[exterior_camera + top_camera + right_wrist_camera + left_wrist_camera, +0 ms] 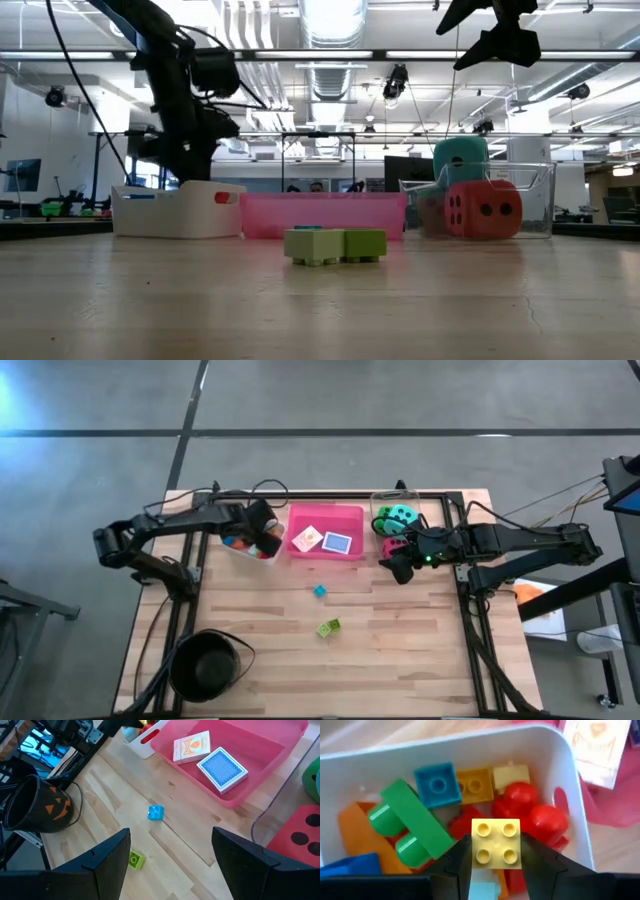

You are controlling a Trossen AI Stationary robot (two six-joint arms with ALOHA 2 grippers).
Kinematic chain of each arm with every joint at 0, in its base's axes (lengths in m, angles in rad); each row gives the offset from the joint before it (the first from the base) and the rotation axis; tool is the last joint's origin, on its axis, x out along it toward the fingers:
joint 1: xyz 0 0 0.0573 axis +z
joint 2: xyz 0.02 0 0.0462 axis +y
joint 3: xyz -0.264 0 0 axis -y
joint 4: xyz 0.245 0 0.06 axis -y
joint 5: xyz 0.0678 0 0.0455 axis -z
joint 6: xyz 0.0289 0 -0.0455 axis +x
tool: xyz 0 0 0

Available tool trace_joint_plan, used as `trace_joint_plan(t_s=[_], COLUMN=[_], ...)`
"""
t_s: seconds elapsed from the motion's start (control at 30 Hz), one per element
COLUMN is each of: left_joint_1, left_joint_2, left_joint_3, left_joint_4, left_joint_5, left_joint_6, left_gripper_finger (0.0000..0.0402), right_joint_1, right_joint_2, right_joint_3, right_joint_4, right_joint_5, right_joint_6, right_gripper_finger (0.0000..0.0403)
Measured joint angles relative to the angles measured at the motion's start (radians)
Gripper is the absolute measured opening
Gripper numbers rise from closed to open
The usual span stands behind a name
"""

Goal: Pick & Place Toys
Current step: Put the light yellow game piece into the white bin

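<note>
Gripping a yellow block [496, 844], left end effector [496, 862] hovers seemingly over white tray [580, 827]; right end effector [170, 857] open.

- Your left arm [170, 525] was dark and jointed, a thick round housing at its outer bend and thin black cables looping off its wrist.
- Your right arm [520, 542] was equally dark, with a small green light glowing near the wrist.
- The right gripper [170, 855] ended in two broad, flat, matte black fingers [107, 855] with angular edges.
</note>
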Motion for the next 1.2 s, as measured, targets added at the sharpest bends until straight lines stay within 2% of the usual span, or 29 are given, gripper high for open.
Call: trace_joint_plan(t_s=[1.2], left_joint_1=[0.000], left_joint_2=[0.000], left_joint_3=[-0.054], left_joint_4=[-0.017], left_joint_5=[0.011], left_joint_6=[0.003], left_gripper_finger=[0.0131], right_joint_1=[0.000], right_joint_2=[0.000], right_joint_3=[0.000], right_joint_4=[0.000], right_joint_5=[0.001], right_joint_6=[0.000], right_gripper_finger=[0.0271])
